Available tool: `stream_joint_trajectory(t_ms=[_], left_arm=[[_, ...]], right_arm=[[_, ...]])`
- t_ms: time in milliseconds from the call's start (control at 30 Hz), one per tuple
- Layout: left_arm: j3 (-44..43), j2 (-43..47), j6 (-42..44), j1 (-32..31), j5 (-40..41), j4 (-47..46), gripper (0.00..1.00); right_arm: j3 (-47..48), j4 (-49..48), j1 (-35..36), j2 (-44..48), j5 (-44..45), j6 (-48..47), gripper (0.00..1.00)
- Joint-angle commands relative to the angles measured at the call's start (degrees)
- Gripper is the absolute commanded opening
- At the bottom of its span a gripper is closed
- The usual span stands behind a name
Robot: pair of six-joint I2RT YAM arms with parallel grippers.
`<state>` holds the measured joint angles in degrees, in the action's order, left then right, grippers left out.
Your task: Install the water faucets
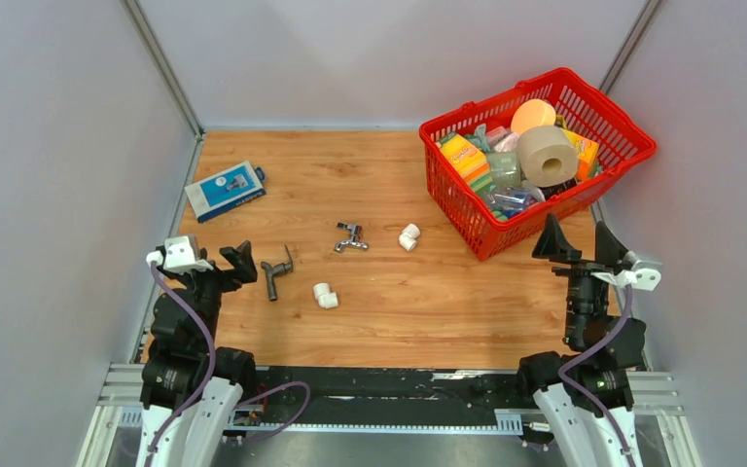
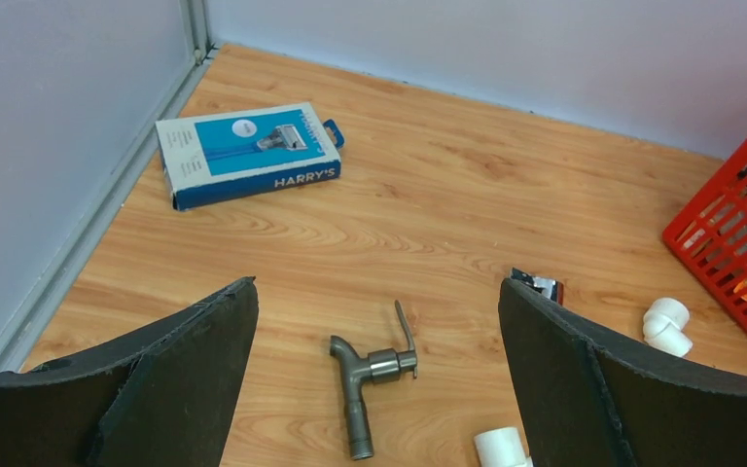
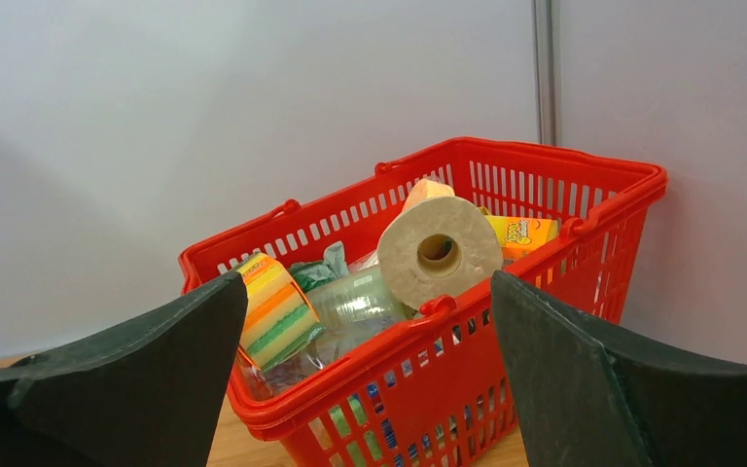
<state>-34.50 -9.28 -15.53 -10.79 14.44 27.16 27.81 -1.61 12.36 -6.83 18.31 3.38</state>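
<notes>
Two water faucets lie on the wooden table. The dark grey L-shaped faucet (image 1: 275,273) (image 2: 360,379) lies flat just right of my left gripper (image 1: 216,265) (image 2: 377,285), which is open, empty and hovering short of it. Farther toward the middle is the shiny chrome faucet (image 1: 350,236), of which only a corner (image 2: 543,285) shows past a finger in the left wrist view. My right gripper (image 1: 578,241) (image 3: 368,277) is open and empty, facing the red basket.
Two white elbow fittings (image 1: 409,236) (image 1: 325,295) lie near the faucets. A blue Harry's box (image 1: 225,189) (image 2: 248,154) sits at the back left. The red basket (image 1: 535,209) (image 3: 399,336) holds sponges, a paper roll (image 1: 547,154) and several other items. Grey walls enclose three sides.
</notes>
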Motion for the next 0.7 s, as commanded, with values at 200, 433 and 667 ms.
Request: stream_joint_trajectory(t_ms=[200,433,667], left_arm=[[0.1,0.9,-3.1,-0.5,6.4,-1.4,1.0],[0.2,3.3,-4.2,-1.6,9.2,-0.2,1.0],[1.2,3.9,-3.5,-2.1,3.8,-0.4,0.99]], right_arm=[[7.5,6.1,0.3,-8.9,-8.3,3.8,1.0],[20.2,12.9,0.3,-25.3,-19.9,5.1,1.0],[28.5,14.5,3.2,-42.2,-29.4,8.5,1.0]])
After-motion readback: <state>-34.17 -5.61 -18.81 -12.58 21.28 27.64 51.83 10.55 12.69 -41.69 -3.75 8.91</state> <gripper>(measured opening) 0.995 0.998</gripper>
